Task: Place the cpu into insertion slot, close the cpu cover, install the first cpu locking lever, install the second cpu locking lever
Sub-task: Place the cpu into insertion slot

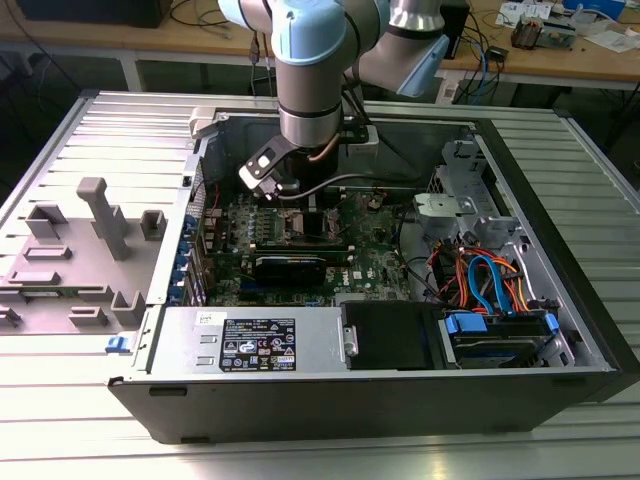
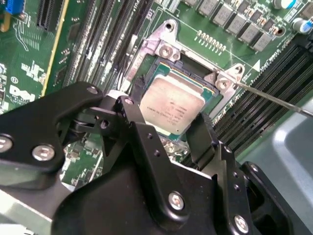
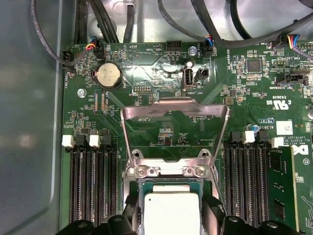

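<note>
Second wrist view: gripper [image 2: 166, 117] low over insertion slot [image 2: 149, 73], cpu [image 2: 171, 105] lying flat in slot between black fingers [image 2: 132, 117]. First wrist view: jaws apart, thin gap each side of cpu, not clamped on it. cpu cover [image 3: 139, 113] swung up on hinge, open. Green motherboard [image 3: 161, 73] around slot, memory slots [image 3: 93, 186] flanking it.

The cpu [image 2: 171, 110], a flat square chip with a dull silver-grey top, is lying level inside the insertion slot [image 2: 152, 49], face up. The slot's silvery rim is framing it on the sides that show. The cpu cover [image 3: 175, 104], a thin silvery frame with a wide central opening, is standing open, swung back on its hinge at the slot's edge.
</note>
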Robot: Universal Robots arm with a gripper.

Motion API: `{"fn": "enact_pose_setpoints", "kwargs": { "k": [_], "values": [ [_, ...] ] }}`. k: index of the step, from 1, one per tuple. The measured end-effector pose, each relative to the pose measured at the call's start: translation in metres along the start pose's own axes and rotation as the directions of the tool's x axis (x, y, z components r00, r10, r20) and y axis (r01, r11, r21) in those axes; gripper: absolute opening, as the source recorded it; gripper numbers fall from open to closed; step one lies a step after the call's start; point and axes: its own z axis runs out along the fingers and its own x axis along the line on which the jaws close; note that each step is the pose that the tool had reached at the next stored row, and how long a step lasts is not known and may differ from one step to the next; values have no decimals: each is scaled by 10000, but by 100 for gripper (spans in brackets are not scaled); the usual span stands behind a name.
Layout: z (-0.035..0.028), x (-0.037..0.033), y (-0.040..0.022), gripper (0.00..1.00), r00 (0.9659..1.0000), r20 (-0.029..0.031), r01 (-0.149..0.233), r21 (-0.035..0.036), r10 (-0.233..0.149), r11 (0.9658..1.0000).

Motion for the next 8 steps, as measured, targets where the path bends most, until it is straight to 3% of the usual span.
{"fn": "enact_pose_setpoints", "kwargs": {
  "k": [3,6,8],
  "values": [
    [-9,0,1,62,10000,-3,-1,-1,1,10000],
    [-107,0,8,62,10000,1,0,7,0,10000],
    [-124,0,11,62,10000,0,0,13,0,10000]
  ]
}}
